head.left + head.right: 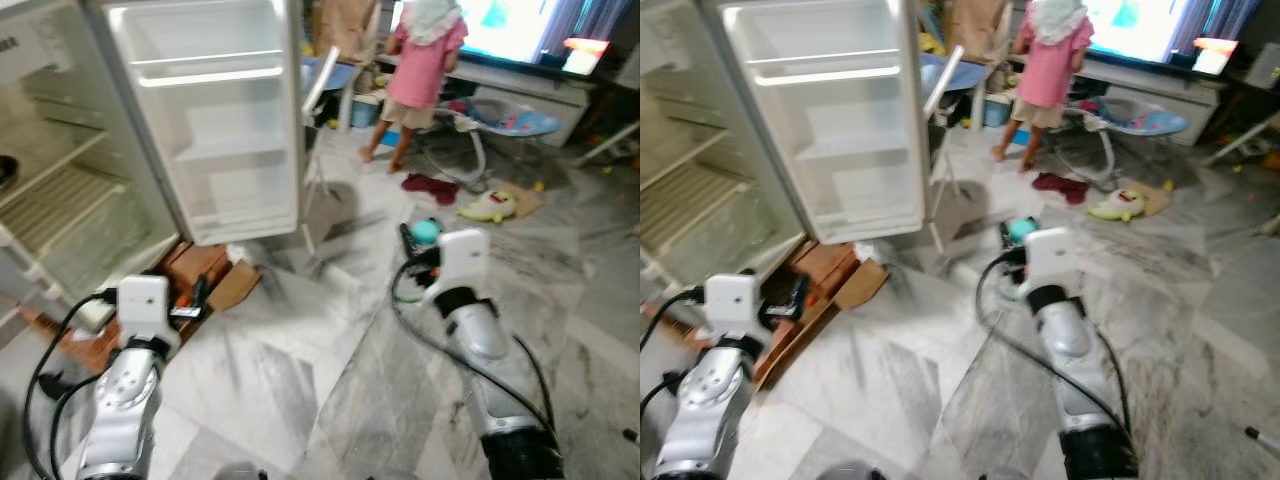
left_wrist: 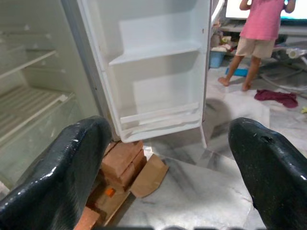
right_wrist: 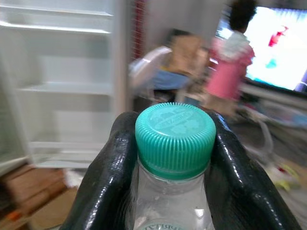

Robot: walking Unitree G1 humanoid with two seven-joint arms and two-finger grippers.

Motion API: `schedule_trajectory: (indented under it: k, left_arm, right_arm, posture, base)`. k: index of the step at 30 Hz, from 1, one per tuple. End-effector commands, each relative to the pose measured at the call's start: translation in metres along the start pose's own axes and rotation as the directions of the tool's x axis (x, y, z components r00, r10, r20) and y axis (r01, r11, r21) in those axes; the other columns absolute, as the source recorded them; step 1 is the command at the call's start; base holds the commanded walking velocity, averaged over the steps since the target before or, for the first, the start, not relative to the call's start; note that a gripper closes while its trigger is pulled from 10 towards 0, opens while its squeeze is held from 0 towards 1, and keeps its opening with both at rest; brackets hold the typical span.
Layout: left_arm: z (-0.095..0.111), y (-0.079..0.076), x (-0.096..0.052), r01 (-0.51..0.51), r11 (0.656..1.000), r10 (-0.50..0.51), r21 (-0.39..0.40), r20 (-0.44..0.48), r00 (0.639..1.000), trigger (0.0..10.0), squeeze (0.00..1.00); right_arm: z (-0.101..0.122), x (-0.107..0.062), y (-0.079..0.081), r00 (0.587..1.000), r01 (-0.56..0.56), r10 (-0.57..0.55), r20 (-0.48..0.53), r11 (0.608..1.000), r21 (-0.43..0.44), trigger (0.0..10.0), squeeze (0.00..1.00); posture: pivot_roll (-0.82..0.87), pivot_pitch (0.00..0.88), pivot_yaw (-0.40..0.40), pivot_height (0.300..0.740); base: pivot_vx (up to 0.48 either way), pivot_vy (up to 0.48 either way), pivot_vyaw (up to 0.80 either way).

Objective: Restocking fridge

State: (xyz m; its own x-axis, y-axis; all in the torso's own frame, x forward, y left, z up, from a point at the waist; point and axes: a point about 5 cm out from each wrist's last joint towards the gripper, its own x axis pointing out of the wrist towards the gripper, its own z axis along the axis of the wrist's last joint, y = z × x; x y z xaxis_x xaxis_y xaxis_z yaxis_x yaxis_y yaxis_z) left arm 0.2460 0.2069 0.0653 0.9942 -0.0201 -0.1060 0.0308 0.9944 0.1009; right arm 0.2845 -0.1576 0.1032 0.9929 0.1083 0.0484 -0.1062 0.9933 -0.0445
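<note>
Gripping the clear plastic bottle with teal ribbed cap (image 3: 175,139) upright by its neck, right gripper (image 1: 424,240) stands well right of the open white fridge (image 1: 60,190); left gripper (image 2: 168,158), fingers spread empty, is nearer.

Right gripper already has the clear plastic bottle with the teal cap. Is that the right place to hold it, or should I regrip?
Probably keep it. The right gripper pinches the clear plastic bottle on opposite sides, just under its ribbed teal cap, which overhangs the black fingers and should stop slipping. It stands upright, ready for the open white fridge door's shelves.
</note>
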Motion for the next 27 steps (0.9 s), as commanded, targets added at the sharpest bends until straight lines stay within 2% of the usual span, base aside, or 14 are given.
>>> schedule_trajectory:
  k: [1, 4, 11, 16, 27]
  left_arm:
    - [0.0016, 0.009, -0.001, -0.02, 1.0, 0.02, 0.014, 0.004, 1.0, 10.0, 0.0]
    - [0.0024, 0.009, -0.0001, -0.023, 1.0, 0.023, 0.014, 0.01, 1.0, 10.0, 0.0]
    - [0.0023, 0.0072, 0.0004, -0.023, 1.0, 0.023, 0.01, 0.013, 1.0, 10.0, 0.0]
    - [0.0033, 0.0061, 0.0008, -0.01, 1.0, 0.011, -0.016, 0.024, 1.0, 10.0, 0.0]
    - [0.006, 0.0028, 0.002, 0.018, 1.0, -0.017, -0.021, 0.037, 0.999, 10.0, 0.0]
  right_arm:
    - [0.006, 0.0049, 0.0002, 0.999, 0.039, -0.038, 0.035, 0.999, -0.017, 10.0, 0.0]
    - [0.0054, 0.0058, 0.0007, 1.0, 0.003, -0.002, 0.019, 1.0, -0.031, 10.0, 0.0]
    - [0.0064, 0.0058, -0.0021, 0.999, 0.015, -0.014, 0.03, 0.999, -0.05, 10.0, 0.0]
    - [0.0067, 0.0063, -0.002, 0.999, 0.013, -0.012, 0.033, 0.999, -0.04, 10.0, 0.0]
    - [0.0095, 0.0073, -0.0004, 0.999, 0.001, 0.002, 0.052, 0.999, -0.052, 10.0, 0.0]
  posture:
    - [0.03, 0.017, -0.052, 0.74]
    - [0.03, 0.019, -0.053, 0.74]
    - [0.02, 0.02, -0.054, 0.74]
    - [0.02, 0.021, -0.055, 0.74]
    - [0.02, 0.024, -0.056, 0.74]
  base:
    - [0.274, 0.394, 0.0]
    - [0.275, 0.393, 0.0]
    - [0.285, 0.366, 0.0]
    - [0.164, 0.0, 0.0]
    - [0.48, 0.0, 0.0]
